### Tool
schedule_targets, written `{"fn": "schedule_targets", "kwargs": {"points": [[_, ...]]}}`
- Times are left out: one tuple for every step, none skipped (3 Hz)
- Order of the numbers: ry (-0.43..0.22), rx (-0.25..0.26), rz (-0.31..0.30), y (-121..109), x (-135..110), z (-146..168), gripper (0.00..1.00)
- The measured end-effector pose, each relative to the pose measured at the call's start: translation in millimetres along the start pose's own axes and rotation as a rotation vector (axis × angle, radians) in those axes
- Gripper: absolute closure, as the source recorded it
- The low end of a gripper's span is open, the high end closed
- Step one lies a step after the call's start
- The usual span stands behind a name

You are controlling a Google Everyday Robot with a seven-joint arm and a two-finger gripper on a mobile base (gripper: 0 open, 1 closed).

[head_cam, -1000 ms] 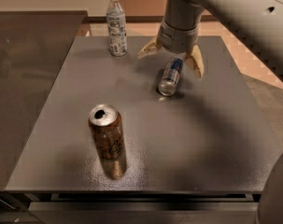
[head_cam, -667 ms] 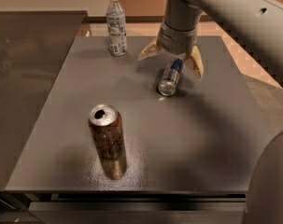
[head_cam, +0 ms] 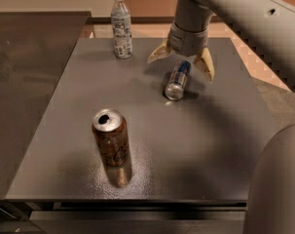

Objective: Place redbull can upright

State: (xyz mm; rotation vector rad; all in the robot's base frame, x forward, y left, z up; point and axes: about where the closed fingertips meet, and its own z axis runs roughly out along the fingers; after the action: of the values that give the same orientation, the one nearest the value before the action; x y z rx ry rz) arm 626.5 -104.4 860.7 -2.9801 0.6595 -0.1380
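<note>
Dark side surface, far left, cut off by the frame; brown can upright on the grey counter, top opened, its printing too dim to read; bottle upright at the counter's far edge, clear with a white cap, with a pale label whose writing is illegible; gripper low over the far middle of the counter, jaws spread, one on either side of the redbull can and neither seen to press on it; the redbull can lies on its side on the counter, slim, blue and silver, shiny round end towards the camera, far end in view just below the gripper, no brand lettering legible; arm running off the top right; blurred grey bulk, lower right, cut off.
</note>
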Motion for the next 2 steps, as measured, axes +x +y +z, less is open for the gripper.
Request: {"fn": "schedule_targets", "kwargs": {"points": [[0.001,-0.024,0.001,1.7,8.5,8.4,0.0],[0.009,-0.044,0.005,1.2,17.4,14.6,0.0]]}}
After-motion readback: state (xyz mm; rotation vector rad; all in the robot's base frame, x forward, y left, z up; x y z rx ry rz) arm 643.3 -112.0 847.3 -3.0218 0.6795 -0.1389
